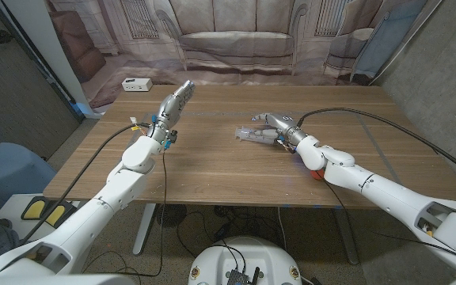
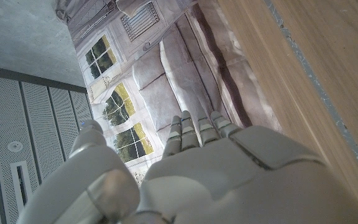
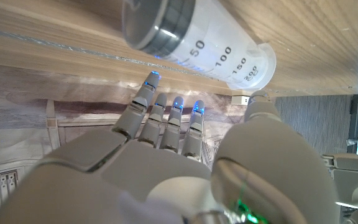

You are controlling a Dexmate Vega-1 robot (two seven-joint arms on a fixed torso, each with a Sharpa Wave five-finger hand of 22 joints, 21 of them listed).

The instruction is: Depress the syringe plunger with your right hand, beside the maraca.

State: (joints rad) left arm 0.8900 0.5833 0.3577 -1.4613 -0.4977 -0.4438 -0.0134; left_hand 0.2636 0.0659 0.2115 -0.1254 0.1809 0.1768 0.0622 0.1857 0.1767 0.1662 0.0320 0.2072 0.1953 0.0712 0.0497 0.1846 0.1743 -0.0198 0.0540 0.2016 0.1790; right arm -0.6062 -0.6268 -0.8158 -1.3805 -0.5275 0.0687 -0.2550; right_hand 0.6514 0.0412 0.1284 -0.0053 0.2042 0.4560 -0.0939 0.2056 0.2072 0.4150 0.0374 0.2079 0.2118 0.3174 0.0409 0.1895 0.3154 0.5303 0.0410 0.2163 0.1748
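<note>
The syringe [image 1: 256, 134] lies mid-table [image 1: 212, 170], just left of the right hand [image 1: 279, 127]; left hand [image 1: 174, 104] farther left.

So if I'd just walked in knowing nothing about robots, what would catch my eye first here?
Probably the two pale arms reaching over the wooden table. The right hand reaches over a clear syringe near the table's middle; the right wrist view shows its barrel marked 50 to 200. The left hand is raised, fingers straight, holding nothing. Behind hangs a backdrop printed with a sofa.
</note>
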